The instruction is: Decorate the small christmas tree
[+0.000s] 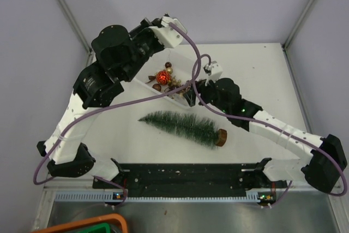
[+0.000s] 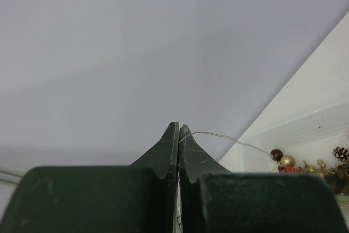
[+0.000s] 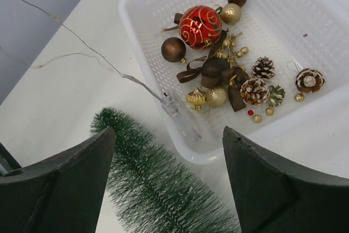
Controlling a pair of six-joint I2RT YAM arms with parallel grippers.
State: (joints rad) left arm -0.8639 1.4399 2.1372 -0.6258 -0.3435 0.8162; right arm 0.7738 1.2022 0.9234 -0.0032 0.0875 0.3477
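Left hand (image 2: 179, 130) pinching wire (image 2: 210, 132), tray (image 3: 131, 31) holding baubles (image 3: 200, 27), pinecones (image 3: 254, 91)

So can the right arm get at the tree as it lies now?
Probably yes. The right gripper is open high above the tray's near edge, and nothing covers the tree. One snag risk: the wire pinched in the left gripper runs past the tree's tip to the tray corner.

Small christmas tree (image 1: 182, 124): slim cone of dark green bristles, frosted white at the tips, with a round brown wooden disc base. Lying on its side on the white table (image 1: 262, 75), tip pointing left, base to the right. Bare of ornaments. Just beside the white tray's (image 3: 143, 58) near edge.
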